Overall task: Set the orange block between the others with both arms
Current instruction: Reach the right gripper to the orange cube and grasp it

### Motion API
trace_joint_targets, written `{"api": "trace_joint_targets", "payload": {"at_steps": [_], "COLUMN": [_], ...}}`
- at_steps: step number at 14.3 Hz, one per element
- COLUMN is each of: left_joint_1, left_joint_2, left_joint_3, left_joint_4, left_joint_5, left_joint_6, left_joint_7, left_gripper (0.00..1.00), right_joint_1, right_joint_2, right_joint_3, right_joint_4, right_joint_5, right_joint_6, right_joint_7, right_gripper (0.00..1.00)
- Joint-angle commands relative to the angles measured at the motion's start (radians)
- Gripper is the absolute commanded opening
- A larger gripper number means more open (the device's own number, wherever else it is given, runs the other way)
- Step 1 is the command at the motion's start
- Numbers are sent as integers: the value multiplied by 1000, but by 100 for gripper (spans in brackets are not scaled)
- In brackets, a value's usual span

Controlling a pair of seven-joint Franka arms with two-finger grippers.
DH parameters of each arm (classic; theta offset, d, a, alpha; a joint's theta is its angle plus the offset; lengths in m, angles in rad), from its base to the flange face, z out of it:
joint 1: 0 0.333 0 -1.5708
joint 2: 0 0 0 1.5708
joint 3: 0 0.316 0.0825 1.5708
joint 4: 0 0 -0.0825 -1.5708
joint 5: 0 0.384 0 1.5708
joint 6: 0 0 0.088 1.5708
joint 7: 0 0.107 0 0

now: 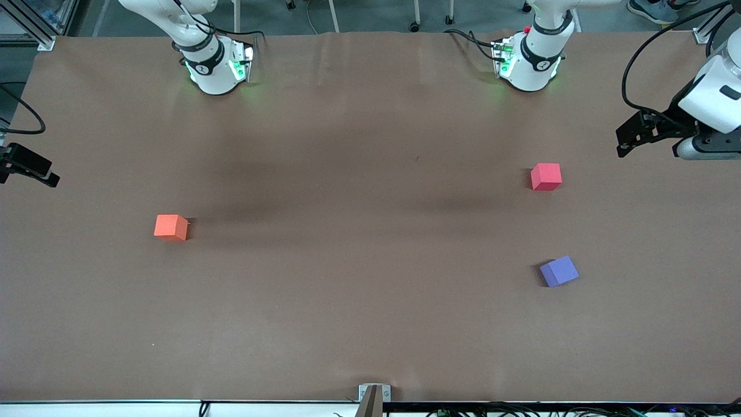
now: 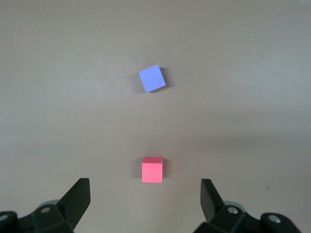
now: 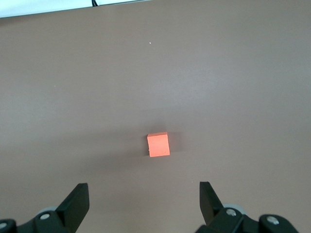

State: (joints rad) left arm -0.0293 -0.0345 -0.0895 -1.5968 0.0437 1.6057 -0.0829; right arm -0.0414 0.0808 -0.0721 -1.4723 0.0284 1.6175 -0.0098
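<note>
The orange block (image 1: 171, 227) sits alone on the brown bench (image 1: 359, 301), toward the right arm's end, well apart from the other two cubes. Taking the orange block as the mark, the pinkish-red cube (image 1: 546, 176) lies toward the left arm's end of the bench and a little farther from the front camera, while the purple-blue cube (image 1: 558, 271) lies toward that same end but a little nearer to the camera, turned slightly askew. A bare gap of bench separates those two cubes.

The right gripper (image 3: 144, 206) hangs in the air over the bench edge at the right arm's end, its jaws spread wide and holding nothing; the orange block (image 3: 158, 144) shows on the bench below, between the fingertips in its wrist view. The left gripper (image 2: 146, 199) hangs over the bench at the left arm's end, jaws likewise wide and empty, with the pinkish-red cube (image 2: 152, 169) and the purple-blue cube (image 2: 152, 78) both in its view.
</note>
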Motion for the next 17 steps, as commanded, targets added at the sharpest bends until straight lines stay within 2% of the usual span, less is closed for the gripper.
{"api": "trace_joint_targets", "payload": {"at_steps": [1, 7, 13, 17], "left_joint_1": [-4, 6, 6, 6], "left_joint_2": [12, 13, 7, 5], "left_joint_3": [-3, -4, -3, -3], "left_joint_4": [32, 34, 25, 21], "left_joint_5": [-11, -15, -15, -15], "left_joint_6": [-15, -13, -13, -13], "left_joint_7": [-20, -46, -46, -46], "left_gripper": [100, 100, 100, 100], "right_joint_1": [-8, -12, -25, -26], "right_joint_2": [-42, -26, 107, 255], "right_joint_3": [9, 8, 6, 8], "right_joint_4": [-55, -68, -256, -253], "right_joint_5": [-18, -19, -21, -19], "right_joint_6": [9, 9, 133, 151], "right_joint_7": [10, 7, 8, -59], "right_gripper": [100, 100, 100, 100]}}
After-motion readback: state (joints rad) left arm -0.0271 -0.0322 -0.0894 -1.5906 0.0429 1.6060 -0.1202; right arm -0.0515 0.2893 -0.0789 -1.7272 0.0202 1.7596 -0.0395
